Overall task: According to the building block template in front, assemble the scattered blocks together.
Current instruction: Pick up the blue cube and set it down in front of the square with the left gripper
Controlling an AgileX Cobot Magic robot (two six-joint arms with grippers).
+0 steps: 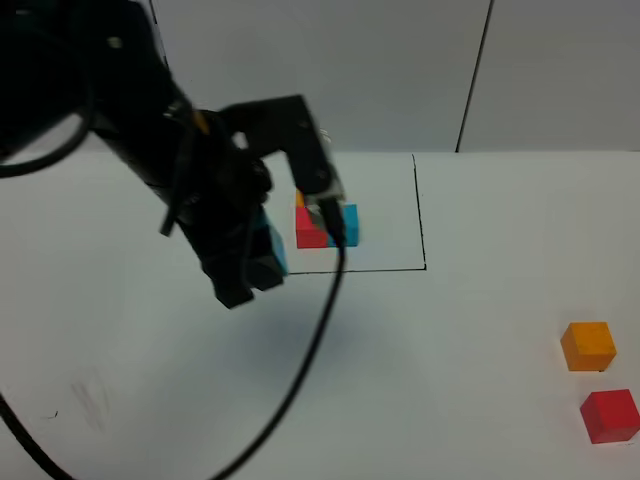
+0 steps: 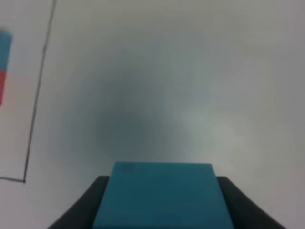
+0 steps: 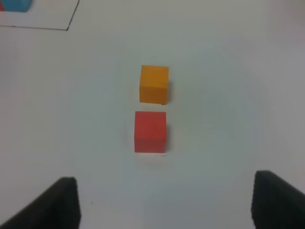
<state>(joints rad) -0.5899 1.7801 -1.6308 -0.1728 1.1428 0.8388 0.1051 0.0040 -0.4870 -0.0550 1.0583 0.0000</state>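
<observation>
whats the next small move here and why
Probably carry the blue cube, gripped in the left claw above the table, right toward the orange cube and red cube, which sit loose near each other; all three must be joined like the framed template.

The tabletop (image 1: 470, 390) was viewed steeply from high up. It was looked down on by the left wrist view; the orange cube (image 3: 154, 84) and red cube (image 3: 150, 131) were shared by the right wrist and high views.

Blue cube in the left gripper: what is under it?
Under the blue cube, clamped in the left gripper, only bare white table and a soft shadow show. The patch straight below is covered by the cube in the left wrist view.
</observation>
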